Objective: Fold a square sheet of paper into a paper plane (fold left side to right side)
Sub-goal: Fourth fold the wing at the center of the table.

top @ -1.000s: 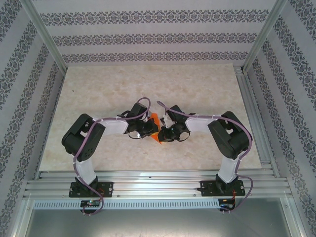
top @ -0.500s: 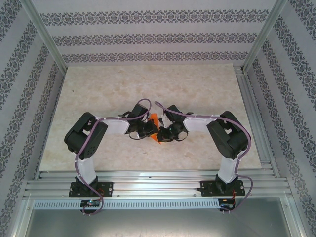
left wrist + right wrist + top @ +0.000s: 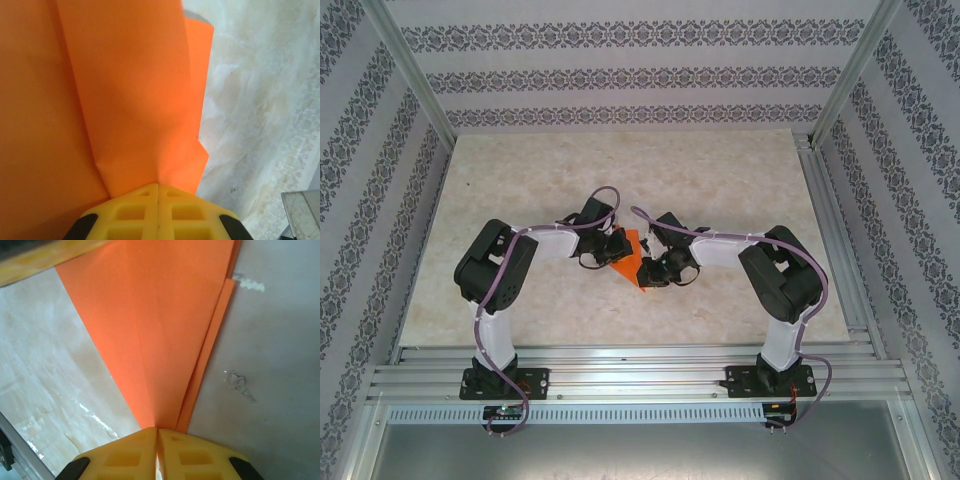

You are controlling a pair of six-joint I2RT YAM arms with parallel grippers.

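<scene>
The orange sheet of paper [image 3: 632, 260] is folded into a creased, pointed wedge and held just above the tabletop between the two grippers. My left gripper [image 3: 617, 249] is shut on its left side. In the left wrist view the yellow fingertips [image 3: 150, 192] meet with the paper [image 3: 125, 90] fanning out of them in overlapping layers. My right gripper [image 3: 655, 268] is shut on the paper's right end. In the right wrist view its fingertips [image 3: 172, 437] pinch the narrow end of the paper [image 3: 160, 325], which widens away with a centre crease.
A pale marbled tabletop [image 3: 620, 170] lies under both arms. Aluminium rails [image 3: 640, 375] run along the near edge and the right side [image 3: 830, 230]. Patterned walls close the back and both sides.
My left gripper has moved back and a little left with the paper, so more orange now shows between the grippers. The right gripper has hardly moved.
</scene>
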